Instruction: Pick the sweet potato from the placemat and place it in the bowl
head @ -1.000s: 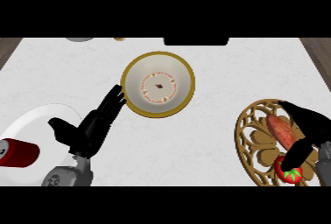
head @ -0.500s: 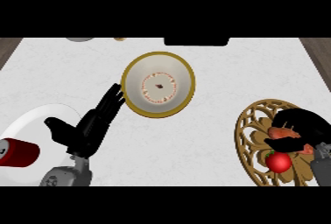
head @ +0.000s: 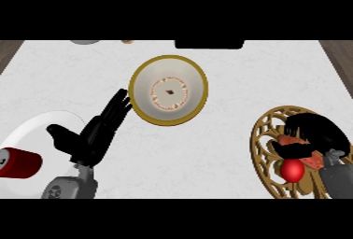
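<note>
so far | right hand [head: 316, 133] curled round sweet potato [head: 312, 161] over placemat [head: 264, 136] | left hand [head: 93, 136] open, idle | carry to bowl [head: 153, 70] pending

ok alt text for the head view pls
The robot's right hand curls over the orange sweet potato on a gold openwork placemat at the right, beside a red object. The gold-rimmed bowl sits apart at centre; the left hand rests open by a white plate holding a red can.
</note>
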You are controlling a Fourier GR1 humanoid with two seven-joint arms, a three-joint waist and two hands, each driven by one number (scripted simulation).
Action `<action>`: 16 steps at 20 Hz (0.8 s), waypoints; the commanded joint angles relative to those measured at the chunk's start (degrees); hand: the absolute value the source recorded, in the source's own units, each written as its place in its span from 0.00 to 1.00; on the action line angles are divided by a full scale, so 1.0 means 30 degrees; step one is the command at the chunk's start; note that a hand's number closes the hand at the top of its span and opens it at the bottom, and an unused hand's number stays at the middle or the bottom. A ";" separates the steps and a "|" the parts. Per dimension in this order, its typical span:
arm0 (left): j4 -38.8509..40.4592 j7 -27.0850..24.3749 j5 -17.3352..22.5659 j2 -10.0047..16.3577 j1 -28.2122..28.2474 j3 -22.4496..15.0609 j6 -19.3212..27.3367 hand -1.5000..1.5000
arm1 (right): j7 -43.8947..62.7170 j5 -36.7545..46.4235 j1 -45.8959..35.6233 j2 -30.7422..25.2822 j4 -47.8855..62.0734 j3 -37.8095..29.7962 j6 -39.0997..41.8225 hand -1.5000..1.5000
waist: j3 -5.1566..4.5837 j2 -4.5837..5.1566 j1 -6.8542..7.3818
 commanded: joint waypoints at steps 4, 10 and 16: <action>0.0340 0.0067 -0.0203 -0.0211 0.0080 -0.0435 -0.0219 0.50 | 0.2207 0.3096 -0.0764 0.4446 -0.3220 0.6310 0.0193 1.00 | 0.0043 0.0038 0.0584; 0.0242 0.0464 -0.0058 -0.0644 -0.0611 -0.0563 -0.0014 0.50 | 0.6217 0.5411 -0.2384 0.8330 -0.2241 1.4108 -0.0889 1.00 | 0.0074 0.0042 0.1259; 0.0366 0.0185 -0.0485 -0.0564 -0.0249 -0.0656 0.0073 0.50 | 1.2384 0.2950 -0.4005 0.8425 -0.4417 1.8964 -0.4055 1.00 | 0.0092 0.0045 0.0721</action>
